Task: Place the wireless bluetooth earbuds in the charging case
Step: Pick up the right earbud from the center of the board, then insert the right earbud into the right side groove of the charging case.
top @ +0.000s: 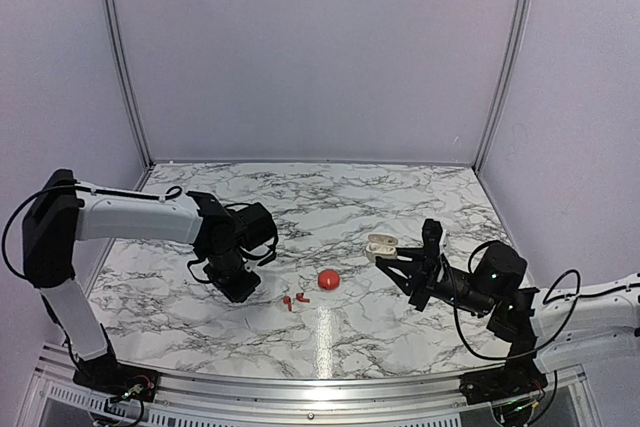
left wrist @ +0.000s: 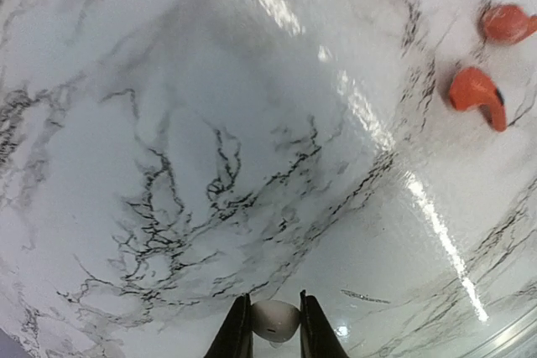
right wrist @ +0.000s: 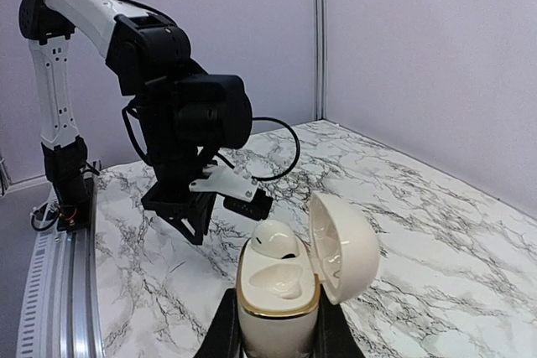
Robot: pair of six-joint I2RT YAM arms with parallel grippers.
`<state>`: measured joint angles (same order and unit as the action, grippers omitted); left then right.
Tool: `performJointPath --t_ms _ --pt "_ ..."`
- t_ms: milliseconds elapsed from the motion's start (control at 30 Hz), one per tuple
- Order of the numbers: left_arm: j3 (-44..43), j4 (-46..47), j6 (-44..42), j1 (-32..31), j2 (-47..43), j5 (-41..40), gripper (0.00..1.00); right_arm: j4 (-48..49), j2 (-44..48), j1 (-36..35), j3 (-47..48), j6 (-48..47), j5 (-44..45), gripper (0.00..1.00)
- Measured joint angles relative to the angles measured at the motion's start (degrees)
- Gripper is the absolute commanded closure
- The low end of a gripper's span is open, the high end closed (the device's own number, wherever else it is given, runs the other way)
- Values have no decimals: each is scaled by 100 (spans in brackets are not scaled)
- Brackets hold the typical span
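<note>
Left gripper (left wrist: 273,301) cropped, pinched shut — pale blob (left wrist: 275,322) between, unidentifiable. Right gripper (right wrist: 277,312) clamped on open charging case (right wrist: 277,278). Marbled tabletop (top: 400,197), lilac walls (top: 310,47).

The right tool (top: 386,258) grips the open charging case (top: 380,244).

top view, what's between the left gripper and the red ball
The two red earbuds, on the marble between left gripper and red ball; the top view shows it.

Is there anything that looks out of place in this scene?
Two red earbuds lie loose on the table near a red ball, outside the open charging case. Oddly, the left gripper pinches a small white piece instead.
</note>
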<state>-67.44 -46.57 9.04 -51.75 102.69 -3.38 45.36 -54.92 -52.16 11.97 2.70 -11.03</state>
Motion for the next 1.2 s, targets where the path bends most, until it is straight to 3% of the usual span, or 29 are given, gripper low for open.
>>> performJointPath --t_ms 267,533,867,1200 --pt "-28 807 -24 31 -1375 -201 87 459 -315 2 0 -446 -101 100" --pt "306 2702 -264 -415 -2927 -166 87 1368 -968 -35 0 -1010 -321 100" --pt "667 4282 -614 -1016 -3161 258 87 1808 -1543 -358 387 -1687 -505 100" --pt "649 5381 -964 -1646 -2896 568 88 2260 -2033 -584 592 -1335 -417 100"
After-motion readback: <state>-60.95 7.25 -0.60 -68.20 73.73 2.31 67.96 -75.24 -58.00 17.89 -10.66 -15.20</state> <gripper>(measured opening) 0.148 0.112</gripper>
